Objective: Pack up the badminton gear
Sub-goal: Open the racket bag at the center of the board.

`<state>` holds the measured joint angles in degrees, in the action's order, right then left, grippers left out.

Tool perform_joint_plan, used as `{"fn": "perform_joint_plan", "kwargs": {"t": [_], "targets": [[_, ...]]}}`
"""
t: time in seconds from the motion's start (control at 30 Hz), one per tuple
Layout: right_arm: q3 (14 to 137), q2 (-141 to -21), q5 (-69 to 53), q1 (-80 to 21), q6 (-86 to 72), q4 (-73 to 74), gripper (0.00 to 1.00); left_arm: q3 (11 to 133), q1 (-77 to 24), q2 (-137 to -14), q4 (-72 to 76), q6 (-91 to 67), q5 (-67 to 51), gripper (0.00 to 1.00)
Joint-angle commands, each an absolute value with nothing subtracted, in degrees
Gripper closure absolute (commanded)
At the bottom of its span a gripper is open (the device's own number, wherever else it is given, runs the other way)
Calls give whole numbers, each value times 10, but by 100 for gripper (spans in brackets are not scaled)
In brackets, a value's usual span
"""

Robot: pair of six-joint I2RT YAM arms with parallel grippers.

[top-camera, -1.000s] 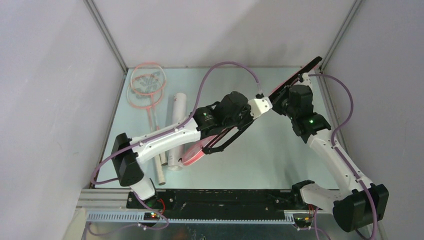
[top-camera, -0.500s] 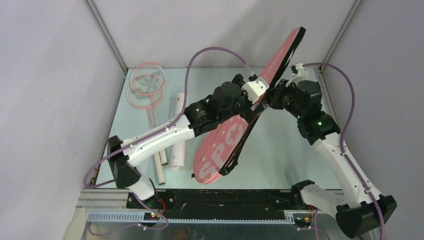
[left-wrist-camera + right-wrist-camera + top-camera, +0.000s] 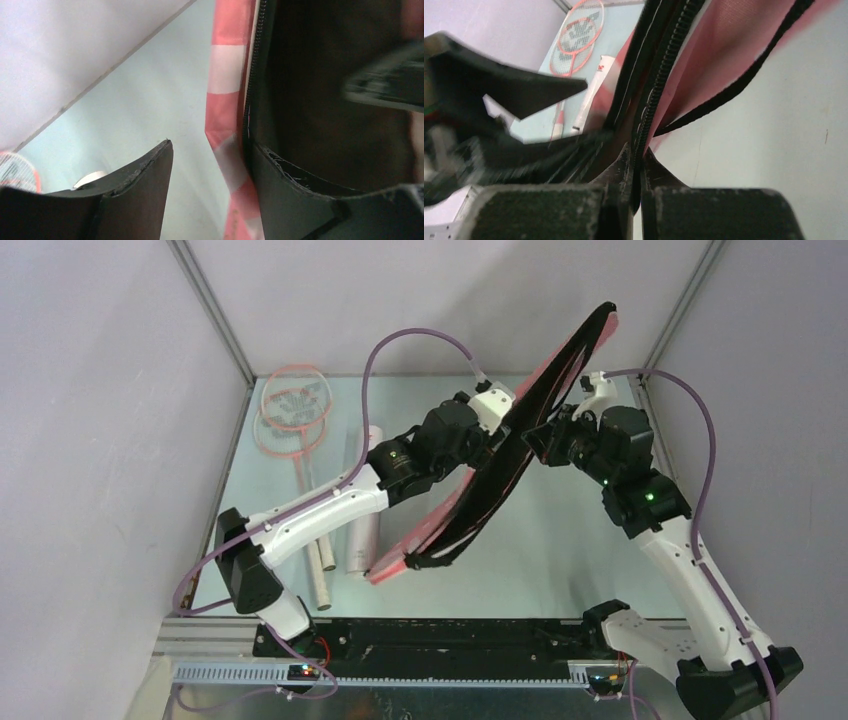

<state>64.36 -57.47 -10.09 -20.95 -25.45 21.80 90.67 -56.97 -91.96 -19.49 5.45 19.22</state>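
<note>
Top external view has the pink racket bag (image 3: 500, 470) held up on a slant over the table (image 3: 590, 550), its low end near the white tube (image 3: 362, 502) and 2 rackets (image 3: 292, 412). Only the right end effector (image 3: 636, 167) grips it, clamped on the zipper edge. The left end effector (image 3: 211, 146) gapes beside that edge, holding nothing. If that 1 pinch slips, the bag would likely drop onto the tube.

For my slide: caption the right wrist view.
Right end effector shut on the zipper edge of the pink black-strapped fabric racket bag.
</note>
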Motion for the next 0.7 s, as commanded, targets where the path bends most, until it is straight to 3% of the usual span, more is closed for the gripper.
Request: {"fn": "perform_joint_plan", "kwargs": {"t": [0.0,0.13,0.33,0.4,0.43,0.47,0.67], "targets": [[689,-535,-148,-209,-235,218,100,886,-550,-937,-231,45,253,36],[690,-527,-125,-189,-245,228,100,863,-550,-928,-251,29,226,36],[689,-489,-101,-144,-238,263,100,808,-548,-910,-248,5,211,53],[689,-471,-86,-124,-234,282,100,796,-543,-907,-248,4,194,74],[689,-462,-83,-117,-230,289,100,794,-541,-906,-247,-8,189,93],[688,-457,-80,-105,-229,299,100,792,-538,-905,-248,-10,187,98],[650,-427,-79,-64,-223,333,100,827,-527,-883,-233,35,250,100]]}}
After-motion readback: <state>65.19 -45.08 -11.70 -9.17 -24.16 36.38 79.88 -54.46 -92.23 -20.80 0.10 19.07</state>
